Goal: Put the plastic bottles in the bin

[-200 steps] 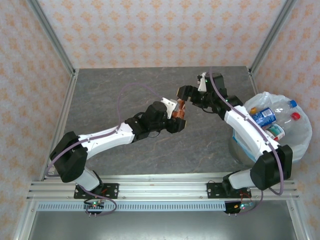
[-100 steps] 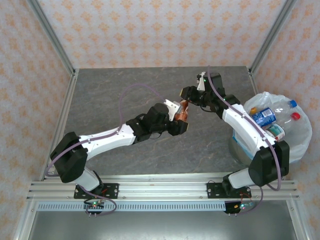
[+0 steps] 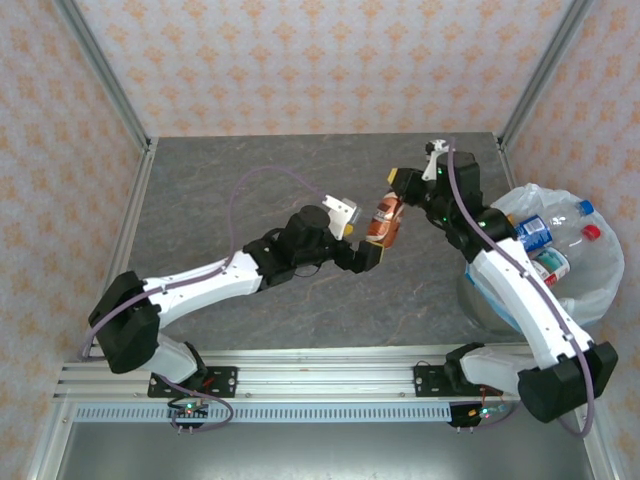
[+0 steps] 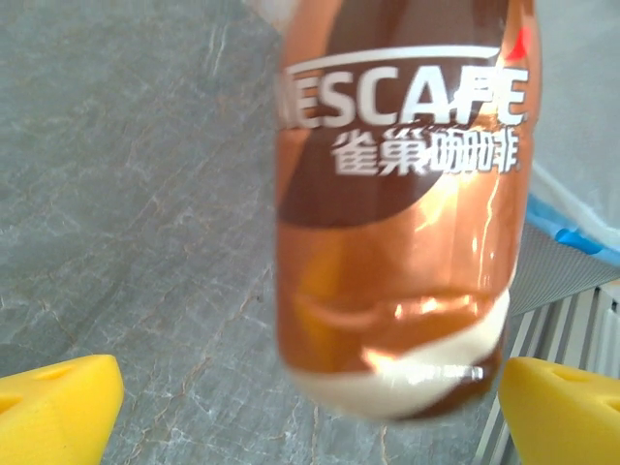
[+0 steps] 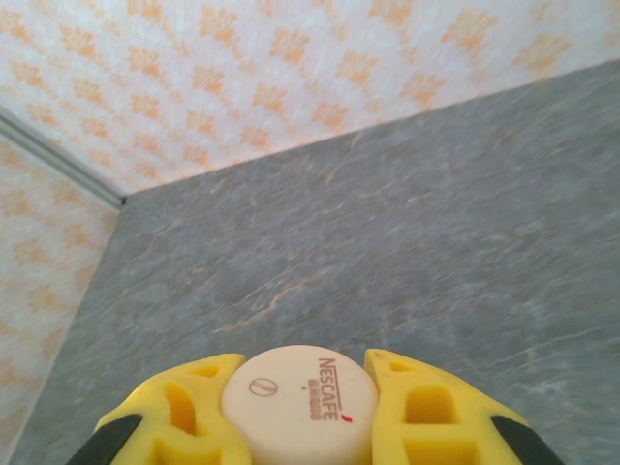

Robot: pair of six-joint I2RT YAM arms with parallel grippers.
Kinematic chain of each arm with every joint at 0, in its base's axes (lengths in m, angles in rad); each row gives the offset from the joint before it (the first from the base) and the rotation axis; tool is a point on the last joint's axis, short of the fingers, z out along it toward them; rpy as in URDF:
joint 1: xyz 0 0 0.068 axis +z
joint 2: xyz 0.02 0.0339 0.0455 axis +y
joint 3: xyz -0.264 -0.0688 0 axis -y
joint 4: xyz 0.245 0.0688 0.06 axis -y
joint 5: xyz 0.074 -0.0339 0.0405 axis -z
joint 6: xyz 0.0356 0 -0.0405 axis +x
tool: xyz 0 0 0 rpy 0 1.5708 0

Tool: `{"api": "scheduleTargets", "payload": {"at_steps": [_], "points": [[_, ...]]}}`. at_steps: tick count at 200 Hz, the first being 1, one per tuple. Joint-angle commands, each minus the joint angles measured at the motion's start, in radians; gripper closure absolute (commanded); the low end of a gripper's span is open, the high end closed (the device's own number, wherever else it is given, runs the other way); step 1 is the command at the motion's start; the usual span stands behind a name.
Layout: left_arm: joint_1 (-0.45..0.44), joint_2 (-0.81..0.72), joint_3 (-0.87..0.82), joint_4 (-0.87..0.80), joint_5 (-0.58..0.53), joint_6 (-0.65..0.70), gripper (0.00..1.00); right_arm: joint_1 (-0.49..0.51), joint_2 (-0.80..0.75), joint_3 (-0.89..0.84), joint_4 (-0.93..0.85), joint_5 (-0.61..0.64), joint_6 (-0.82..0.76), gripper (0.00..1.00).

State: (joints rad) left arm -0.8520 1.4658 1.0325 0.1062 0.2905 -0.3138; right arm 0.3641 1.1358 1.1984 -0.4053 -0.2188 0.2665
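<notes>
From overhead, the two arms meet near the middle of the grey worktop (image 3: 250, 180). A brown bottle (image 3: 383, 220) hangs tilted between their ends, up off the stone and left of the bin (image 3: 478, 300). The bin stands at the right edge, lined with a big translucent bag (image 3: 612, 272). Several bottles already lie inside it: one with a blue label (image 3: 530, 232), one with a red cap (image 3: 591, 232), one with a blue cap (image 3: 585, 207), and one with a green and white label (image 3: 553, 263). From up there I cannot make out which arm actually has hold of the brown bottle.

The wrist cameras settle that. The one on the right arm (image 3: 510, 275) looks down on the bottle's pale cap (image 5: 300, 397), printed with a small Nescafé mark. The right fingers (image 5: 184, 412) are clamped on it, yellow pads pressed to either side. Past the cap lie bare worktop and the patterned wall.

The camera on the left arm (image 3: 230, 275) faces the bottle's side, showing a coppery label with white Nescafé lettering, Chinese characters and a cream band at the base. The left fingers (image 4: 53, 402) are spread wide, one yellow tip low in each corner. The bottle sits in the gap between them and neither tip touches it.
</notes>
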Motion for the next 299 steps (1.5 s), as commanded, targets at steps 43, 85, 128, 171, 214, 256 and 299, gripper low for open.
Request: {"api": "scheduleTargets", "payload": {"at_steps": [43,85,128,171,214,256,299], "points": [[0.066,-0.09,-0.131,0.138,-0.203,-0.107,0.0,-0.001,-0.185,0.032,-0.063,0.29,-0.117,1.0],[0.137,-0.071,-0.17,0.162,-0.229,-0.175,0.0,-0.001,-0.252,0.082,-0.1,0.348,-0.176,1.0],[0.151,-0.059,-0.189,0.167,-0.274,-0.186,0.0,-0.001,-0.286,0.173,-0.207,0.477,-0.251,1.0],[0.155,-0.028,-0.177,0.159,-0.279,-0.156,0.0,-0.001,-0.295,0.266,-0.327,0.664,-0.321,1.0],[0.155,0.009,-0.167,0.193,-0.229,-0.154,0.0,-0.001,-0.3,0.303,-0.305,0.995,-0.49,1.0],[0.156,0.027,-0.155,0.209,-0.192,-0.147,0.0,-0.087,-0.325,0.212,-0.176,1.228,-0.64,1.0],[0.157,0.031,-0.15,0.187,-0.175,-0.146,0.0,-0.294,-0.282,0.161,-0.287,1.057,-0.523,1.0]]}}
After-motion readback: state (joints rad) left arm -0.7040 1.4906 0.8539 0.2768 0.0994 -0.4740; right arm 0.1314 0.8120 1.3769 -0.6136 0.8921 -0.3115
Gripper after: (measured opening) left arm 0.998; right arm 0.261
